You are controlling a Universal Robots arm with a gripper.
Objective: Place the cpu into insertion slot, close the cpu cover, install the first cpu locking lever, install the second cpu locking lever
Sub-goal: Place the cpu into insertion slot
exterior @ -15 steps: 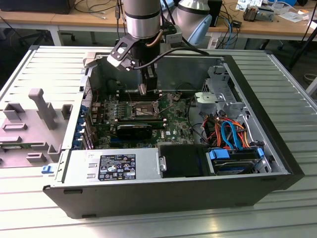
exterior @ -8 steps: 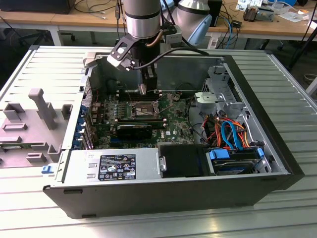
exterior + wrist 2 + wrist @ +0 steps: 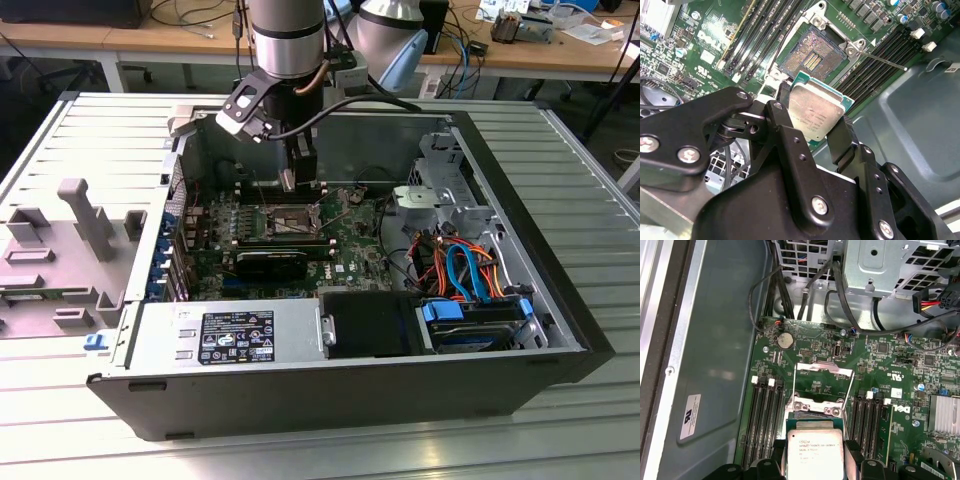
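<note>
Silver-grey metal tops the cpu (image 3: pixel 816 110), which the gripper (image 3: pixel 289 182) pinches by two opposite edges between its black fingers (image 3: pixel 842 140). The chip's green rim peeks out at the tip. In the exterior view the gripper hangs inside the open computer case (image 3: pixel 300 400), just above the motherboard (image 3: pixel 350 250), with the chip held clear of the board. The insertion slot (image 3: pixel 812 57) lies just beyond the fingertips. It is uncovered, with its field of gold contacts bare inside a silver rim, and the cpu is near it but not in it. In the first wrist view the cpu cover (image 3: pixel 822 369) stands swung open on the far side of the slot from the gripper. It is a thin silver frame with thin wire arms running down either side of it. In the second wrist view a slim metal lever (image 3: pixel 885 61) juts out from the slot's corner across the black memory slots (image 3: pixel 890 45), which run along both sides of the slot. A round coin battery (image 3: pixel 785 340) sits farther out from the gripper, past the cover.
</note>
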